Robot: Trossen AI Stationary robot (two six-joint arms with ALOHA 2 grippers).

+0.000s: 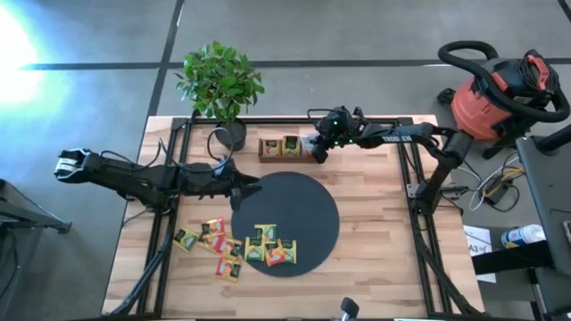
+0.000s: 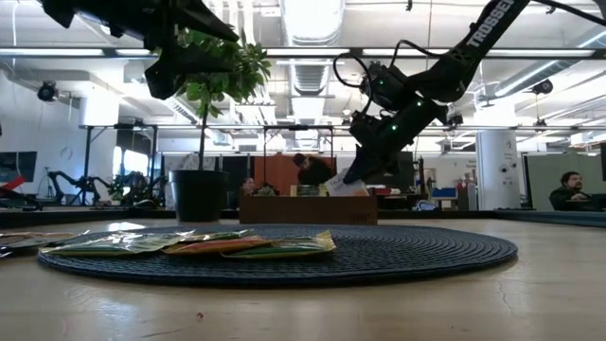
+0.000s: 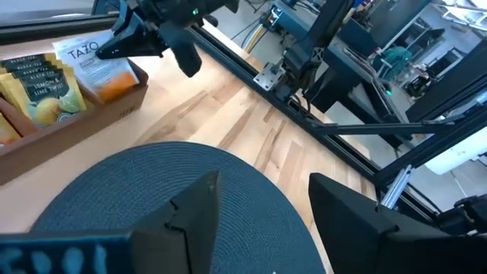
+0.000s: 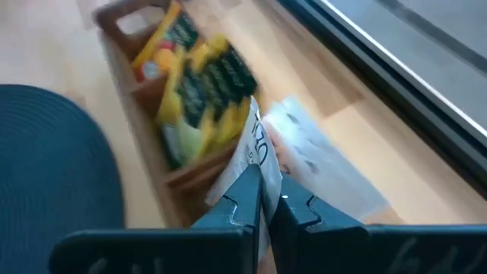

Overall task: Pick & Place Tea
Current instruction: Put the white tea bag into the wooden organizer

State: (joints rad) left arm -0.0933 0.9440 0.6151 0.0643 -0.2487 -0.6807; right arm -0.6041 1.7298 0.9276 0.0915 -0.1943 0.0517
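Several tea sachets (image 1: 268, 247) lie flat on the near left part of the black disc (image 1: 308, 201) and on the table beside it (image 1: 210, 236). At the far edge stands the brown wooden tray (image 1: 272, 158), with green-yellow sachets (image 3: 46, 95) upright in it. My right gripper (image 1: 317, 153) is at the tray's right end, shut on a white-and-orange sachet (image 3: 95, 65). My left gripper (image 1: 254, 189) hovers open above the disc's left edge with nothing between its fingers (image 3: 190, 221). My right gripper pinches the white-and-orange sachet's upper edge (image 4: 257, 152) between its two fingers. The fingers slant down from the table's right side. The sachet stands upright below them, its lower part (image 3: 114, 84) inside the tray's right end compartment. Whether it rests on the bottom I cannot tell.
A potted plant (image 1: 230, 134) stands at the far edge, left of the tray. Black frame rails (image 1: 406, 169) run along the table's sides. A red shop vacuum (image 1: 500, 98) sits on the floor beyond the right edge. Bare wood lies right of the disc (image 1: 375, 232).
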